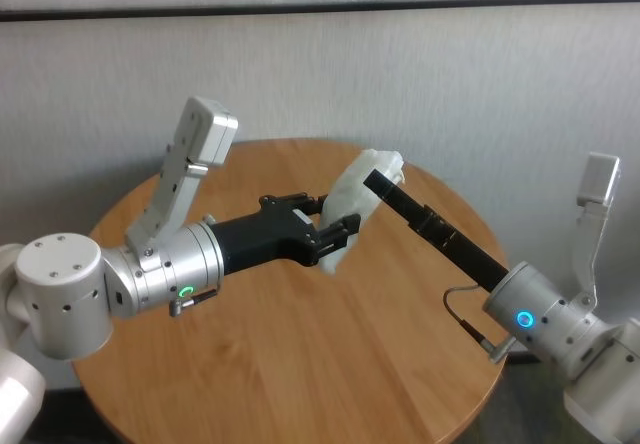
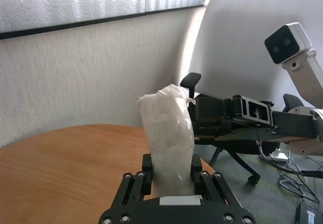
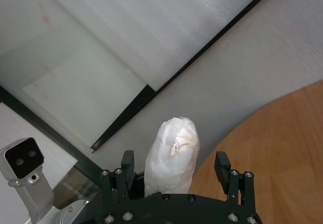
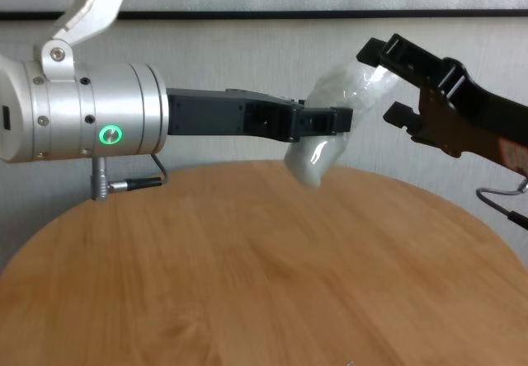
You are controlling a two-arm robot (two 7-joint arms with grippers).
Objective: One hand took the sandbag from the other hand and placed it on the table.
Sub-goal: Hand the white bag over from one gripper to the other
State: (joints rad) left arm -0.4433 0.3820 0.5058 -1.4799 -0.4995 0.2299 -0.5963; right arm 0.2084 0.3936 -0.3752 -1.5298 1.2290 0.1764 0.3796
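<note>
Round wood-grain table [image 1: 300, 364], pale textured wall behind. White crinkled sandbag [image 1: 355, 204] is held above it, its lower end clenched between the left gripper [image 1: 340, 239] fingers; its upper end is flanked by the right gripper [image 3: 174, 166] fingers, spread wide. No writing legible.

No readable text, brand, number or sign appeared in any view. A small white label [image 2: 179, 200] on the left gripper's [image 2: 171, 176] body was blank. The orange label [image 4: 513, 158] on the right gripper [image 4: 394, 82] showed no legible characters. The sandbag [image 1: 357, 204] carried no print.
</note>
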